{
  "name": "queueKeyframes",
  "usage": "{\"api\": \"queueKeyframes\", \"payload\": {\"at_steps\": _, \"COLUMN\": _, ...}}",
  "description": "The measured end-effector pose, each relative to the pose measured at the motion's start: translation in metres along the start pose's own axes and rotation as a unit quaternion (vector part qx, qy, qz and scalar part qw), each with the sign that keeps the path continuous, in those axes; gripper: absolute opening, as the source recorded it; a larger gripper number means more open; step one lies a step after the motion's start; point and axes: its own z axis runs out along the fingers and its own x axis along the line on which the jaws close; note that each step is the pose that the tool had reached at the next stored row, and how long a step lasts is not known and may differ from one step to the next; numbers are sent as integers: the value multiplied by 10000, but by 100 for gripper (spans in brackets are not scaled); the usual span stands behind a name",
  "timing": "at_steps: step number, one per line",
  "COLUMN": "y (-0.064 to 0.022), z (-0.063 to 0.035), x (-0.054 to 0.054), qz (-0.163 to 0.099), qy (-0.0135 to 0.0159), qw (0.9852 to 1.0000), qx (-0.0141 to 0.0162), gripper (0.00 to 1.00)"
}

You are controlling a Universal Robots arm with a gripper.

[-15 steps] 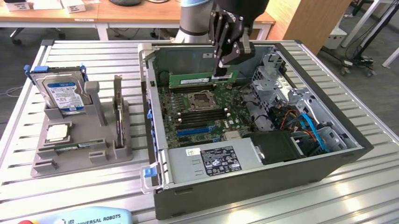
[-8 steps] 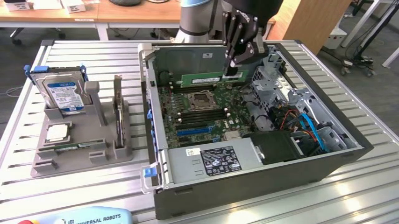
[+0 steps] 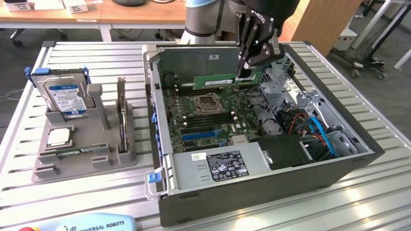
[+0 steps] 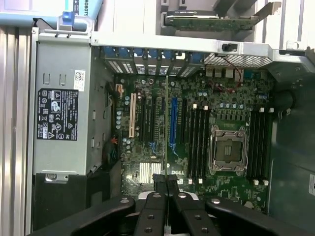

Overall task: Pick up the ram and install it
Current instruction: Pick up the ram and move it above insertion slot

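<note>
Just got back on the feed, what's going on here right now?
The arm's tool is shut on the slim green ram stick, holding it on edge above the green motherboard inside the open grey computer case. The black memory slots beside the processor socket look empty, so the stick is not seated. A blue-labelled silver hard drive stands in the grey holder at the exterior view's left.

High oblique exterior view, close overhead wrist view, sharing the motherboard [image 3: 222, 127] [image 4: 231, 191]
</note>
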Motion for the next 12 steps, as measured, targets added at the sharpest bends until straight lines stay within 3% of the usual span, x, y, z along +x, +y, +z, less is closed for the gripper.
{"api": "queueKeyframes", "payload": {"at_steps": 5, "y": -1, "z": 1, "x": -11, "qz": 0, "qy": 0, "qw": 10000, "qx": 0, "gripper": 11}}
{"api": "queueKeyframes", "payload": {"at_steps": 12, "y": -4, "z": 5, "x": -114, "qz": 0, "qy": 0, "qw": 10000, "qx": 0, "gripper": 11}}
